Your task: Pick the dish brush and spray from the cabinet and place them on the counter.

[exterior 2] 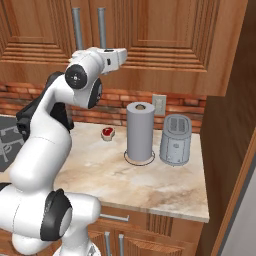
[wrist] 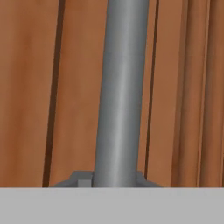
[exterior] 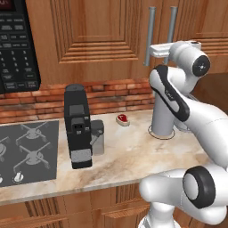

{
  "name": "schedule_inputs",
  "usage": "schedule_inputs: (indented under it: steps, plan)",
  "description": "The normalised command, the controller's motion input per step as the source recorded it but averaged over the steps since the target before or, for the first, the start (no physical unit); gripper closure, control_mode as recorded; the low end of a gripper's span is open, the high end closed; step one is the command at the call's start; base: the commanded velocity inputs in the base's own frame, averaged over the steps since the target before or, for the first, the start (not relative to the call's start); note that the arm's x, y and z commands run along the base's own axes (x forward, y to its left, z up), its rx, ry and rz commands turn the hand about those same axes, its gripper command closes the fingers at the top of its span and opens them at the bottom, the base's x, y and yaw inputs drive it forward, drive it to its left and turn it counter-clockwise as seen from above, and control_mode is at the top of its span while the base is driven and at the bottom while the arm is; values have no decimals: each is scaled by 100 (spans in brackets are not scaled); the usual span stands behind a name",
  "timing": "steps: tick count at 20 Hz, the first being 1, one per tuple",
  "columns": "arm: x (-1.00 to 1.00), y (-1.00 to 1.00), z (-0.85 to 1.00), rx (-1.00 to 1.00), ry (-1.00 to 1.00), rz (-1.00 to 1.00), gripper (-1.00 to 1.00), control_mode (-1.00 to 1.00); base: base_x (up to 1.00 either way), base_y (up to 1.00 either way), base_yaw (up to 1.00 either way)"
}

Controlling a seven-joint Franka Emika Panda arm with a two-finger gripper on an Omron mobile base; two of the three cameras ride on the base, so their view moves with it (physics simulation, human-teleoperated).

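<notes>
The end effector (wrist: 114, 178) pinches a grey bar handle (wrist: 120, 92) of the closed cabinet (exterior: 95, 33), upper centre of the hand view. A slanted pull could slip off the round bar. Brush and spray presumably sit behind the doors.

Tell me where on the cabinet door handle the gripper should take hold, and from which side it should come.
Grip the handle on its straight grey bar, partway along its length, coming squarely from the front of the cabinet door with one finger on each side. The bar is a thin round vertical rod, so a sideways pinch fits it. The gripper already straddles it this way in the hand view.
</notes>
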Motion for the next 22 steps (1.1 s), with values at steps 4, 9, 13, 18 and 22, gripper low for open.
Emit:
schedule_inputs:
  steps: [4,9,13,18,22]
  plan:
    - [31,0,-19,0,-3,1,100,-100,0,0,0]
    - [-11,-13,-1,0,3,0,100,-100,0,0,0]
    - [-32,-19,0,0,7,0,100,-100,0,0,0]
    - [-38,-20,2,-1,9,0,100,-100,0,0,0]
    - [-39,-24,1,-1,10,-1,100,-100,0,0,0]
